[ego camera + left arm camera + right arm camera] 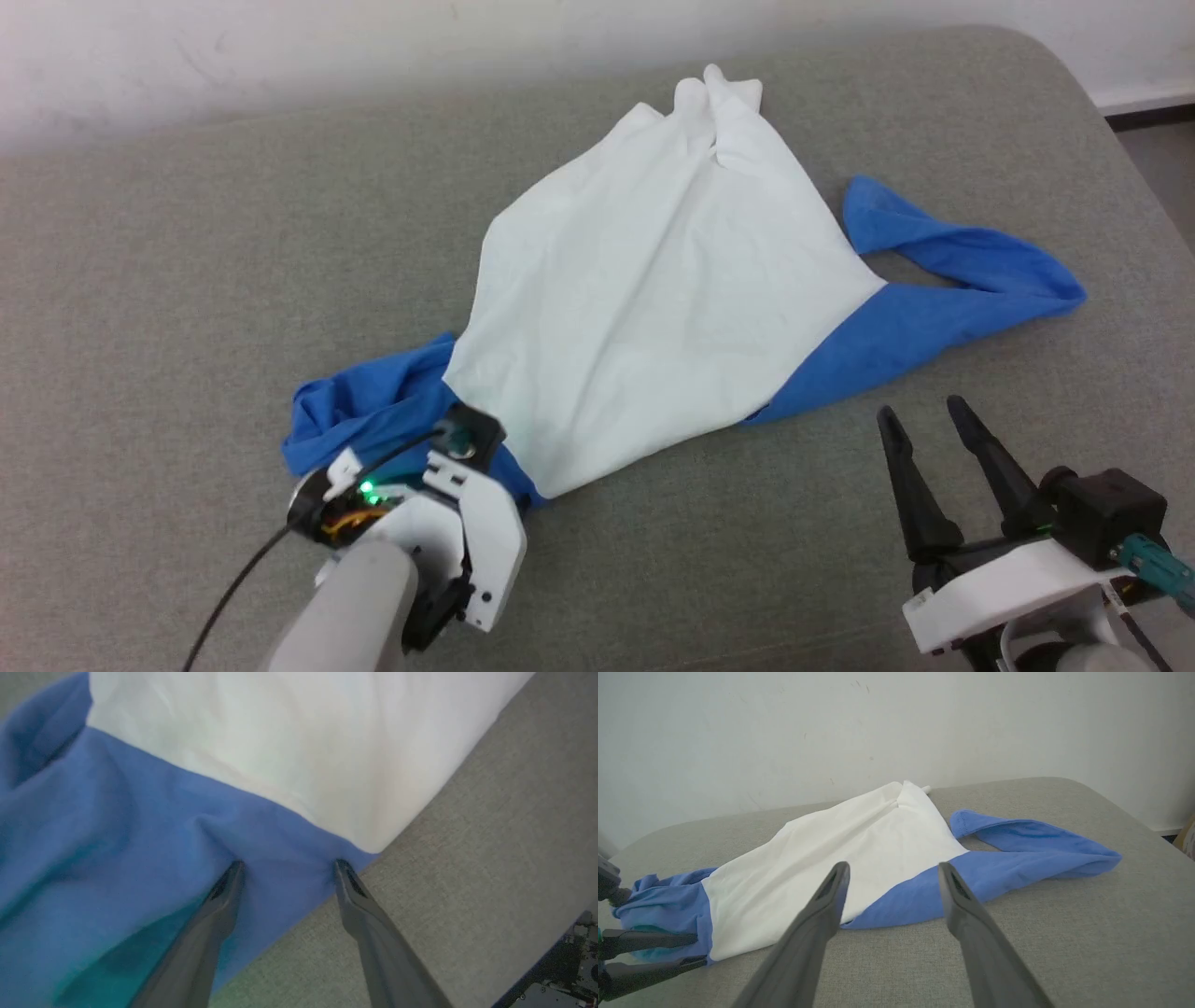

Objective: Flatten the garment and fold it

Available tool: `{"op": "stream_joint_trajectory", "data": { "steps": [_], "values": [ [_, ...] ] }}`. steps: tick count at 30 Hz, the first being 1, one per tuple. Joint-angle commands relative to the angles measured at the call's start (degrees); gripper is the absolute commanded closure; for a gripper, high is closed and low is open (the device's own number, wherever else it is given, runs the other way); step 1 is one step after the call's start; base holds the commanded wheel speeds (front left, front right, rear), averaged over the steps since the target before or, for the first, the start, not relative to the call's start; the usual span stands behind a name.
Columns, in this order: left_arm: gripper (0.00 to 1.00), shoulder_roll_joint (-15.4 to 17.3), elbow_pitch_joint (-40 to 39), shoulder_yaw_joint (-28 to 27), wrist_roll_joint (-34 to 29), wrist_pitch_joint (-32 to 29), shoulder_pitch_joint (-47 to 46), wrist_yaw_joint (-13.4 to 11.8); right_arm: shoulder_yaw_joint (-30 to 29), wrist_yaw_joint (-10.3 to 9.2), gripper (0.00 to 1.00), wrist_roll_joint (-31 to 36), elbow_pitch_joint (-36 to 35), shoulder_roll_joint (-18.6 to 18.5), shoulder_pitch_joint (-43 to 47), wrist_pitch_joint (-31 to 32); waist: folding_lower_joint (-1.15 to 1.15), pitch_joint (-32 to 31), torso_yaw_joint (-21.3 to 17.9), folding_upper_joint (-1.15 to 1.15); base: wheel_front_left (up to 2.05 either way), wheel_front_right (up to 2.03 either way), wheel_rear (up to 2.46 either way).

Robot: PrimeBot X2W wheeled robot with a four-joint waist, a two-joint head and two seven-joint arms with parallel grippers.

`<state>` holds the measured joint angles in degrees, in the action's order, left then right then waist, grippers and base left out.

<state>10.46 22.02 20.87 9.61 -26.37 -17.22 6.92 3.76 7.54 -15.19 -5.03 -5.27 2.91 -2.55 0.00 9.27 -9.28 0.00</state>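
The garment (644,280) lies spread on the grey padded surface, a white body with a blue sleeve-like band (943,289) trailing to the right and bunched blue cloth (364,411) at its near left end. My left gripper (289,864) points down at that bunched end. It is open, with both fingertips (236,870) touching the blue cloth just below the white edge (327,765). My right gripper (922,411) hovers open and holds nothing at the lower right, a little short of the blue band's near edge (924,896). In the right wrist view the left gripper (701,949) lies low at the far left.
The grey surface (187,280) reaches a white wall (280,56) at the back and rounds off at the far right corner (1074,84), with floor (1167,159) beyond. Bare grey cloth (728,560) lies between the two arms and left of the garment.
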Motion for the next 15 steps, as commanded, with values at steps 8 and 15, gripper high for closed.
{"op": "stream_joint_trajectory", "data": {
  "steps": [8, 15],
  "values": [
    [1.00, 5.69, 1.25, 17.19, 8.45, -17.42, -1.61, 0.55, -0.37, -0.05, 0.00, -0.81, 1.32, 0.46, -1.64, -0.37, 0.00, 2.06, -1.12, 0.00, 0.00, 0.00, 0.00],
    [1.00, 8.54, -2.99, 15.15, 11.93, -11.45, -1.64, -2.88, -0.95, -0.05, 0.00, -1.74, 3.32, -0.69, -2.22, 1.99, 0.00, 1.47, -0.56, 0.00, 0.00, 0.00, 0.00]
  ]
}}
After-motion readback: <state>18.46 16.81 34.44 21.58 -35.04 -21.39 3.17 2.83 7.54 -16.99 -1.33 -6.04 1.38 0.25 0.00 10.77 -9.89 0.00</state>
